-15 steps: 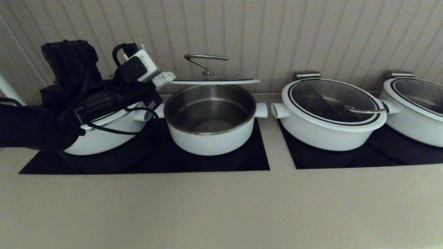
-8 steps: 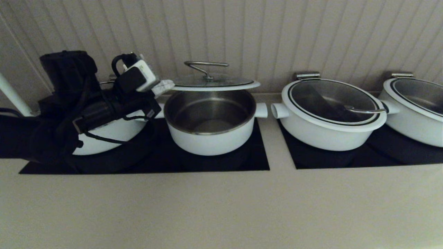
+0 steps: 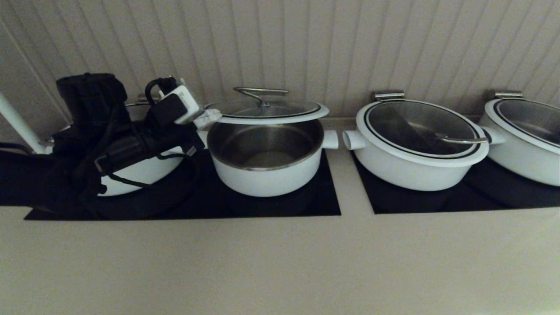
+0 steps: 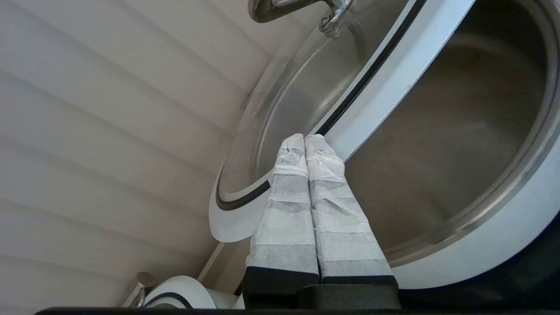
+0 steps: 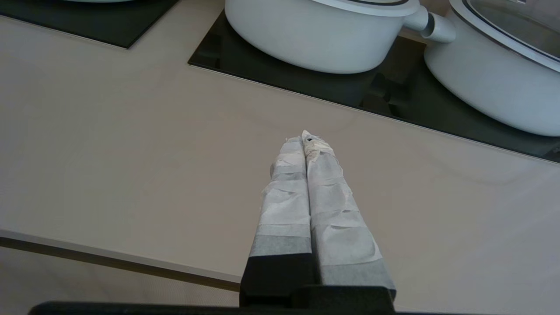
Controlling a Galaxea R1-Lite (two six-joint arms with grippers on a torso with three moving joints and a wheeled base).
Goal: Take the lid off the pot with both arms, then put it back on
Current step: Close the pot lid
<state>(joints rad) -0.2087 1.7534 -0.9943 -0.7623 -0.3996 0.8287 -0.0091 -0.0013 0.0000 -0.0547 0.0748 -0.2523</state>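
Observation:
The lid (image 3: 267,111), glass with a white ring and an arched steel handle, hangs just above the back rim of the open pot (image 3: 267,175), slightly tilted. My left gripper (image 3: 209,117) is shut against the lid's left rim. In the left wrist view the taped fingers (image 4: 284,192) are shut on nothing, their tips against the white ring of the lid (image 4: 376,92), with the pot's steel inside (image 4: 459,144) beneath. My right gripper (image 5: 306,139) is shut and empty over the beige counter (image 5: 131,153), out of the head view.
A wider white pot with a lid (image 3: 420,144) stands right of the task pot, another (image 3: 525,135) at the far right, and one (image 3: 140,170) behind my left arm. All sit on black cooktop panels (image 3: 328,205). A ribbed wall (image 3: 332,48) runs close behind.
My left gripper has lowered the lid from well above the pot to just over its rim. The arm dropped with it.

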